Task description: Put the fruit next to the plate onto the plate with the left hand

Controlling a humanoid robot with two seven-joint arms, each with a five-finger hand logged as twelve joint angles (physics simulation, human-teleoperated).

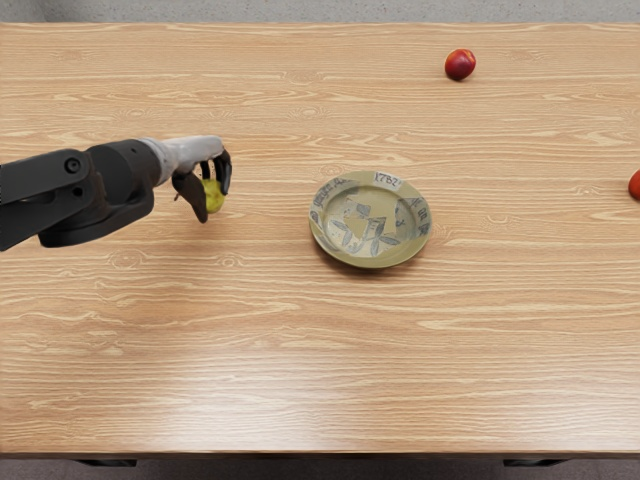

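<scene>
The left hand (205,185) is clamped around the yellow-green fruit (213,194); the plate (370,220) lies on the surface (300,350), apart, beyond the hand's fingertips

Left arm's in from the left edge: a bulky black forearm (70,195) stretched out level, a pale grey wrist (180,152) beyond it. The left hand (205,185) points downward, its dark fingers (192,197) curled in and clamped round a small yellow-green round fruit (213,192). No right arm showing.
</scene>
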